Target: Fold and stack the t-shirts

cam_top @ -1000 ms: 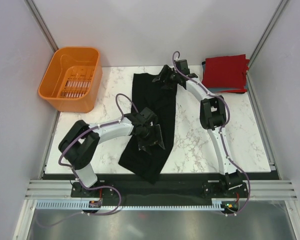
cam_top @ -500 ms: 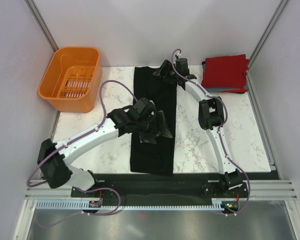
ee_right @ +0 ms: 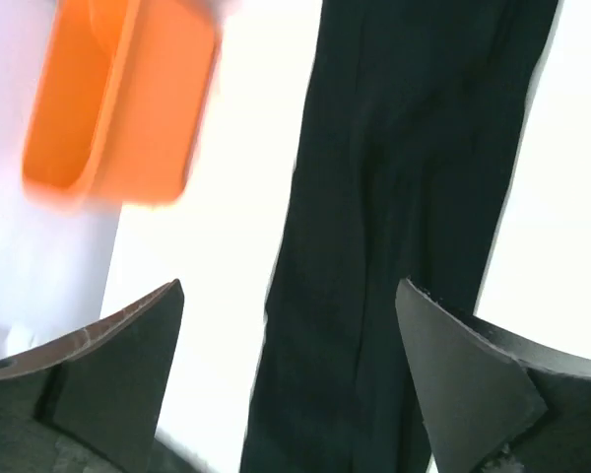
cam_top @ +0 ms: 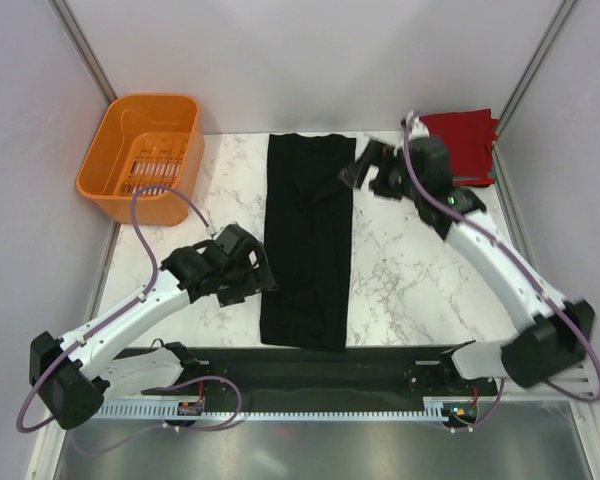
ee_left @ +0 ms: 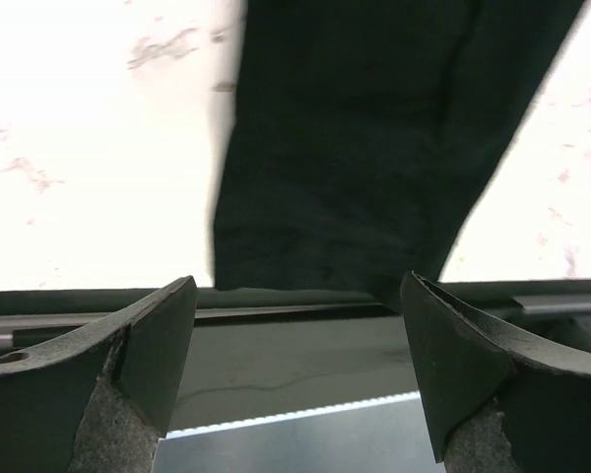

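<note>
So, left jaws and right jaws both gape wide, holding nothing. Black t-shirt (cam_top: 308, 240) lies in a long strip between them; red shirt (cam_top: 472, 140), probably folded, behind right jaws.

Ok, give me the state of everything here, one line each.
black t-shirt, folded into a long strip, lying flat on the table.
red t-shirt, folded, at the far right corner.
orange basket, upright, nothing visible inside.
left gripper, open, holding nothing.
right gripper, open, holding nothing.
</note>
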